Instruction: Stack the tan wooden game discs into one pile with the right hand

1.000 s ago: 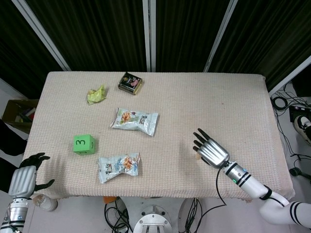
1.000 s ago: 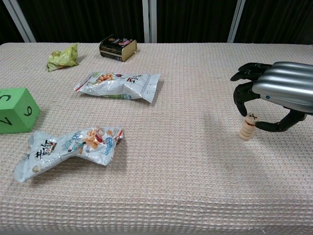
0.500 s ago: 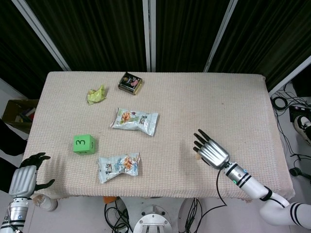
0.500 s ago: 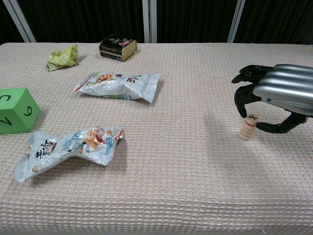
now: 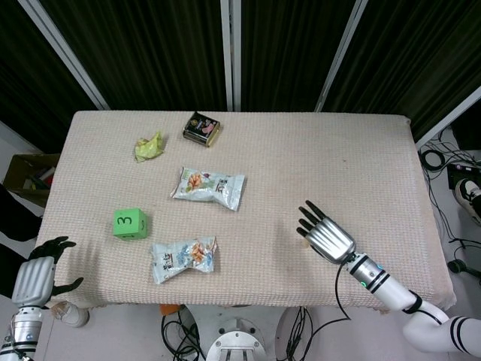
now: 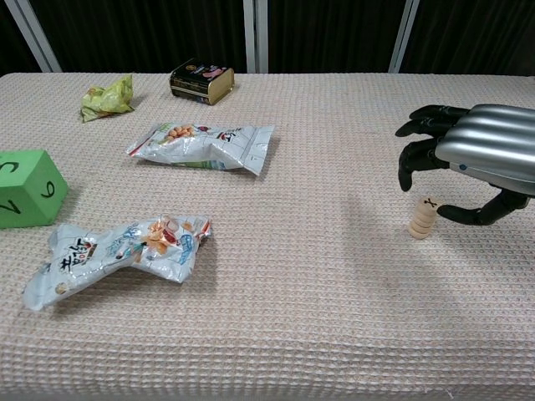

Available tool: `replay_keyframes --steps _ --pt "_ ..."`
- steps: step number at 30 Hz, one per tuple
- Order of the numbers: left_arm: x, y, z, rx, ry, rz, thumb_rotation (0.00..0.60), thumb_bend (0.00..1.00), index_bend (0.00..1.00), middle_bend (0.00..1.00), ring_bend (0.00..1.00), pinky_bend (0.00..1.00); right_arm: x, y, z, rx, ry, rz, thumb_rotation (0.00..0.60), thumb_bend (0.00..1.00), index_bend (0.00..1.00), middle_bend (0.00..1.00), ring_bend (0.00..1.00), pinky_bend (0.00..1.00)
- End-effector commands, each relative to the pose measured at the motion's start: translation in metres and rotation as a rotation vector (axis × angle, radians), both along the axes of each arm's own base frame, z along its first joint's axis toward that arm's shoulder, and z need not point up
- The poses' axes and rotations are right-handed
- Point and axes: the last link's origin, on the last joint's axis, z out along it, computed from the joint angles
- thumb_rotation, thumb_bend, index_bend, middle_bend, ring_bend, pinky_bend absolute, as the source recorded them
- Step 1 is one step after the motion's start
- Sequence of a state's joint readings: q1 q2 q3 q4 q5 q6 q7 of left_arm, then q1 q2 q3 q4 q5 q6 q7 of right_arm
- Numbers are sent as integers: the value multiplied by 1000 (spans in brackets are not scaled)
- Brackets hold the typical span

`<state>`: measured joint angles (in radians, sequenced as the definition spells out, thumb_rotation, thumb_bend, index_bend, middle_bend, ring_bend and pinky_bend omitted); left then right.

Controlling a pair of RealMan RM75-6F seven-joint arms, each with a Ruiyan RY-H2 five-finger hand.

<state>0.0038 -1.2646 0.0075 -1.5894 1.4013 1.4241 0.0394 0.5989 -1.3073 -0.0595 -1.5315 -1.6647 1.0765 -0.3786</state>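
A small pile of tan wooden discs (image 6: 421,217) stands upright on the cloth at the right, its top disc carrying a black mark. My right hand (image 6: 481,159) hovers just above and to the right of it, fingers spread over the pile and the thumb tip close beside the top disc, holding nothing. In the head view the right hand (image 5: 325,234) covers the pile. My left hand (image 5: 41,274) hangs off the table's front left corner, empty, fingers loosely apart.
A green numbered cube (image 6: 29,188) sits at the left. Two snack packets (image 6: 201,144) (image 6: 117,255) lie mid-table. A dark tin (image 6: 201,81) and a crumpled yellow-green wrapper (image 6: 107,97) are at the back. The table edge (image 5: 421,289) runs near the right hand.
The right hand's fingers have lifted slightly off the top disc and drawn back a little. The pile stands on its own. The left hand has not moved.
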Motion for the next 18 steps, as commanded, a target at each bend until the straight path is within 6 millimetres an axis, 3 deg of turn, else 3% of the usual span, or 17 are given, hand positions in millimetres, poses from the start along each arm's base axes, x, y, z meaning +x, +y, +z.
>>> replay_keyframes --steps 1,6,9,13,18 --pt "0 0 1 5 -1 -4 600 127 277 158 131 183 0 1 22 -75 -72 -33 600 319 314 287 50 0" --pt "1 1 4 19 0 -16 600 127 277 158 132 184 -21 11 66 -235 -178 -186 600 332 203 242 49 15" --pt "3 2 6 34 7 -36 600 126 277 158 131 184 -39 27 92 -328 -227 -296 600 335 87 171 13 10" --pt "8 5 10 82 33 -85 600 126 273 158 131 183 -64 61 121 -420 -326 -418 600 339 5 108 0 0" --pt "14 5 15 148 50 -138 600 126 271 158 132 183 -87 97 134 -482 -371 -474 600 342 0 93 0 0"
